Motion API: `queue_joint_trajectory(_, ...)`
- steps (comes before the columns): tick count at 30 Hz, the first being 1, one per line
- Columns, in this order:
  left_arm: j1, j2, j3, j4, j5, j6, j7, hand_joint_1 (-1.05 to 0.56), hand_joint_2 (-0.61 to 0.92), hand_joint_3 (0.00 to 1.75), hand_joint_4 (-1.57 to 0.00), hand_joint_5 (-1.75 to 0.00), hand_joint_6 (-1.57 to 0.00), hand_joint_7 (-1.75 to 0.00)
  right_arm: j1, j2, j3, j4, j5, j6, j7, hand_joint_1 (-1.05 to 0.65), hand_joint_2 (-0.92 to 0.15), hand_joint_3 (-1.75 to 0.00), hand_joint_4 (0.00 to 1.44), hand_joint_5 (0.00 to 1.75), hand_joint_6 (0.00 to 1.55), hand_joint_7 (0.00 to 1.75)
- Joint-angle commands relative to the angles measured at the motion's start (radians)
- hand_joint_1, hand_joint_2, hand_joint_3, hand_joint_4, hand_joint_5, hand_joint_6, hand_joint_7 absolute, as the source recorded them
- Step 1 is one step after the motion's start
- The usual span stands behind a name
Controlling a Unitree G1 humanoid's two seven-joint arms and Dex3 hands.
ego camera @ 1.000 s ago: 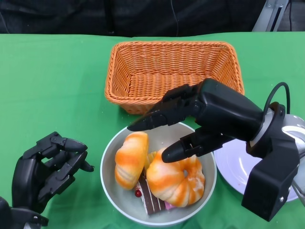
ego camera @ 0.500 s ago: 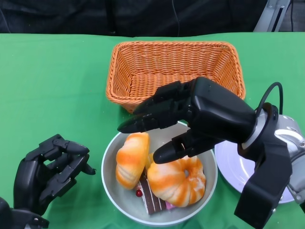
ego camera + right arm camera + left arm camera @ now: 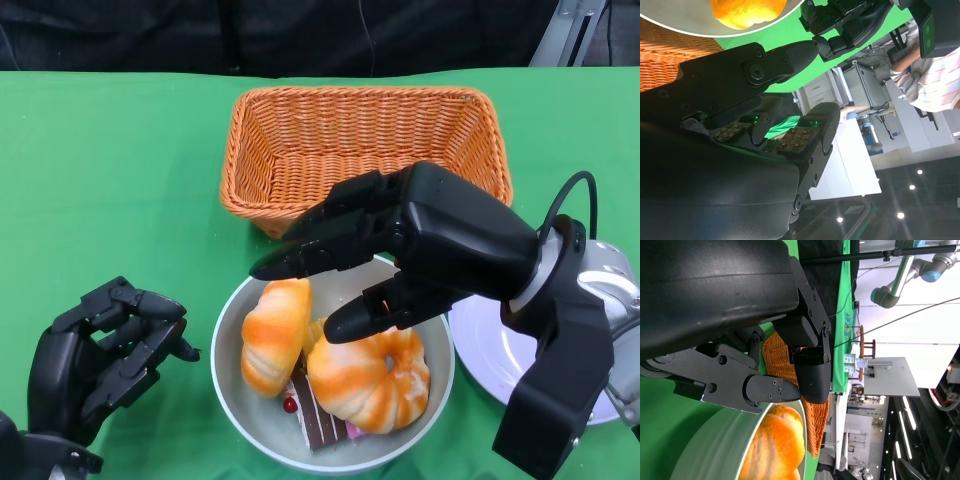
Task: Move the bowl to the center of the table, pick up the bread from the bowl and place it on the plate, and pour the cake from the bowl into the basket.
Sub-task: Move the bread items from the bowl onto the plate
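Observation:
A grey bowl (image 3: pixel 240 412) sits near the front of the green table. In it lie an oblong orange bread (image 3: pixel 274 333), a ring-shaped orange bread (image 3: pixel 372 380) and a chocolate cake slice (image 3: pixel 315 417). My right hand (image 3: pixel 420 245) hovers over the bowl with fingers spread, holding nothing; its thumb is just above the ring bread. My left hand (image 3: pixel 95 360) waits left of the bowl, fingers loosely curled and empty. A white plate (image 3: pixel 495 355) lies right of the bowl, partly hidden by my right arm. The wicker basket (image 3: pixel 300 140) stands behind the bowl.
Green cloth covers the table, with bare room at the left. In the right wrist view a person's striped sleeve (image 3: pixel 935 80) and lab furniture show beyond the table. The left wrist view shows the bowl's rim (image 3: pixel 715 445) and the oblong bread (image 3: pixel 775 445).
My right hand has stayed almost in place above the ring bread. The left hand has hardly moved.

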Motion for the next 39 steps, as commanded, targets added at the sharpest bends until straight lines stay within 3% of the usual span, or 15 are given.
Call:
queue_joint_trajectory(1, 0.0, 0.009, 0.004, 0.008, 0.0, -0.012, 0.017, -0.21, 0.92, 0.24, -0.84, -1.33, -0.94, -0.96, -0.015, -0.012, -0.002, 0.001, -0.006, -0.008, -0.015, -0.57, -0.83, 0.0, 0.79, 0.18, 0.76, 0.0)
queue_joint_trajectory(16, 0.005, 0.008, 0.002, -0.007, 0.01, 0.015, 0.039, -0.2, 0.92, 0.27, -0.89, -1.24, -0.96, -0.94, -0.029, -0.009, 0.016, 0.022, -0.059, -0.038, -0.061, -0.57, -0.8, 0.0, 0.79, 0.17, 0.76, 0.0)
queue_joint_trajectory(17, 0.007, 0.006, 0.002, -0.009, 0.013, 0.014, 0.048, -0.2, 0.92, 0.27, -0.88, -1.21, -0.97, -0.87, -0.031, -0.009, 0.018, 0.023, -0.067, -0.042, -0.065, -0.57, -0.79, 0.0, 0.79, 0.17, 0.76, 0.0)
queue_joint_trajectory(22, 0.018, 0.001, -0.01, -0.008, 0.064, -0.04, 0.125, -0.24, 0.92, 0.26, -0.95, -0.79, -1.14, -0.22, -0.039, -0.008, 0.026, 0.033, -0.103, -0.063, -0.085, -0.58, -0.79, 0.0, 0.77, 0.14, 0.75, 0.0)
queue_joint_trajectory(24, 0.021, -0.003, -0.014, -0.014, 0.063, -0.033, 0.132, -0.27, 0.92, 0.24, -1.01, -0.55, -1.16, -0.09, -0.041, -0.009, 0.029, 0.034, -0.115, -0.065, -0.09, -0.59, -0.79, 0.0, 0.76, 0.13, 0.75, 0.0)
queue_joint_trajectory(29, 0.021, -0.016, -0.014, -0.037, -0.009, 0.034, 0.06, -0.33, 0.92, 0.16, -1.08, -0.23, -0.97, 0.0, -0.042, -0.009, 0.035, 0.037, -0.145, -0.075, -0.107, -0.59, -0.78, 0.0, 0.75, 0.11, 0.75, 0.0)
queue_joint_trajectory(33, 0.016, 0.001, -0.024, -0.05, -0.033, 0.078, -0.01, -0.37, 0.92, 0.17, -1.13, -0.12, -0.98, -0.01, -0.047, -0.008, 0.039, 0.05, -0.173, -0.096, -0.134, -0.61, -0.78, 0.0, 0.75, 0.09, 0.76, 0.01)
queue_joint_trajectory(39, 0.063, 0.013, -0.057, -0.132, 0.047, 0.123, 0.087, -0.49, 0.92, 0.22, -1.1, -0.05, -0.94, 0.0, -0.054, -0.012, 0.055, 0.061, -0.209, -0.099, -0.151, -0.62, -0.78, 0.0, 0.74, 0.06, 0.74, 0.0)
